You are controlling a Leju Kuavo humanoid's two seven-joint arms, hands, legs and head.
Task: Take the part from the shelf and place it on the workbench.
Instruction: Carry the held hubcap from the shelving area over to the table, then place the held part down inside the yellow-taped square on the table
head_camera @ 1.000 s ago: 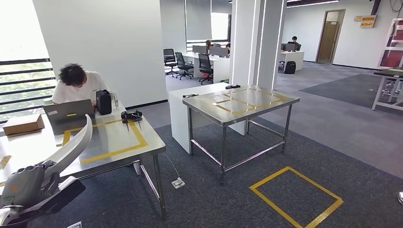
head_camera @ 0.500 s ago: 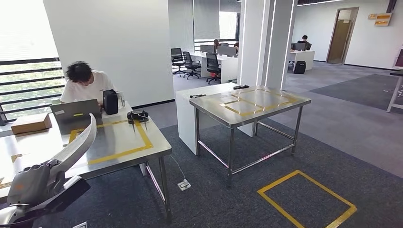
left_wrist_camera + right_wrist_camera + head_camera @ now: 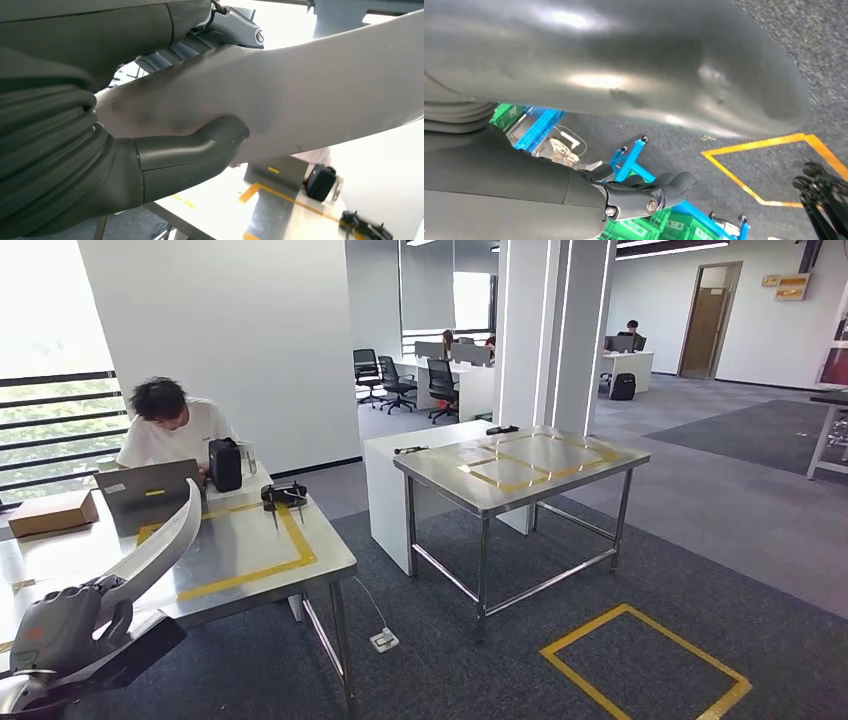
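My left hand sits at the lower left of the head view and grips a long, curved white part, which rises up over the near steel table. In the left wrist view the thumb presses against the white part. A second steel workbench with a yellow tape rectangle stands ahead at centre, well away from the part. My right hand hangs over the carpet with loosely spread fingers and holds nothing.
A person sits behind a laptop at the near table's far side. On that table lie a black case, a cardboard box and a black tool. A yellow square marks the carpet; a floor socket lies nearby.
The whole picture has shifted a little, so the camera has moved. My left hand still holds the white part in the same pose.
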